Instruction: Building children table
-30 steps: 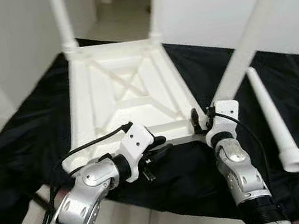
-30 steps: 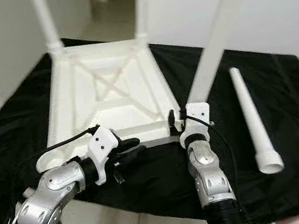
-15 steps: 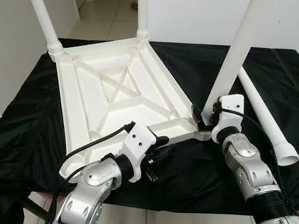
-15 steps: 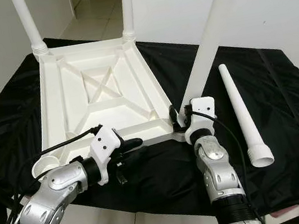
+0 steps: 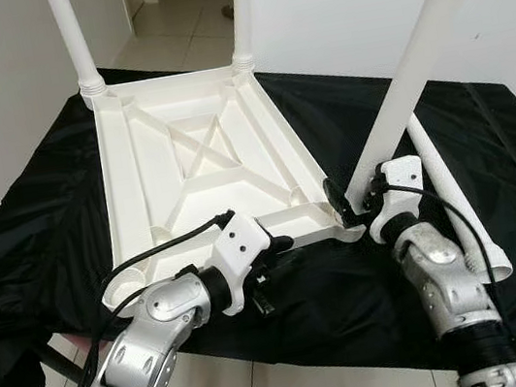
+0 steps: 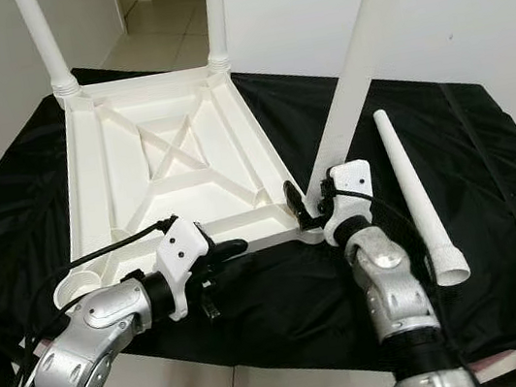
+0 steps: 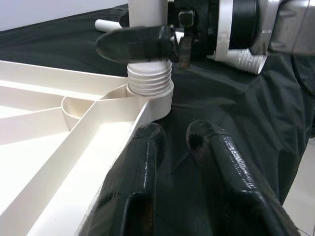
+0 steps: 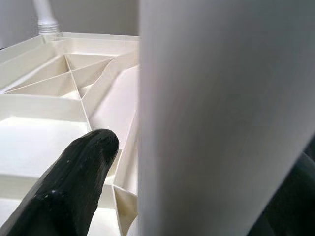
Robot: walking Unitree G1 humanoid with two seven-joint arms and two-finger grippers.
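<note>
While the upturned tabletop [image 5: 202,178] lies on the black-draped bench [image 5: 38,228], the third leg [image 5: 415,70] is grasped by the right gripper [image 5: 357,199] at its corner socket; the left gripper [image 7: 174,140], jaws nearly clenched, braces the near edge.

I see a plain white plastic tabletop [image 5: 187,180] and white legs [image 5: 418,55], one loose white leg [image 6: 417,203] too, all on a black cloth [image 5: 38,228] over the desk. My arms are silver with white cuffs; the left tool [image 7: 179,142] has glossy black fingers. Walls are white, the floor pale beige tile [image 5: 166,16].
</note>
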